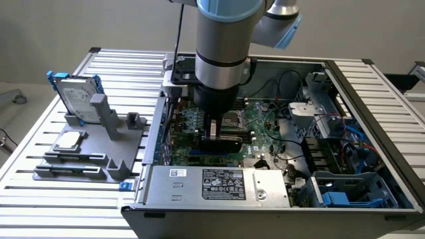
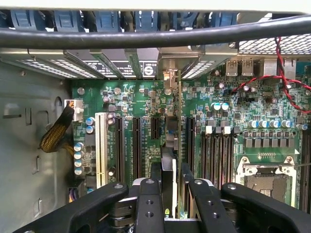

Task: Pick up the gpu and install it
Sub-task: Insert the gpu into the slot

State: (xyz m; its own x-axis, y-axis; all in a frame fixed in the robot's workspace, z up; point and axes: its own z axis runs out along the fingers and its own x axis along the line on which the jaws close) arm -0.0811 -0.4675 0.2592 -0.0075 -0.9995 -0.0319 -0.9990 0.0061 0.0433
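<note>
Though partly hidden, the gpu (image 2: pixel 168 167) seems clamped edge-on between the jaws.

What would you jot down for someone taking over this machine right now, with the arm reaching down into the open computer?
The gripper is shut on the gpu, holding it edge-on.
The gpu is inside the open computer case, upright over the motherboard expansion slots, with its bracket end toward the rear slot openings.
Done: the gpu is picked up and inside the case.
Left: it is not yet released, and whether it is fully seated cannot be told.
</note>
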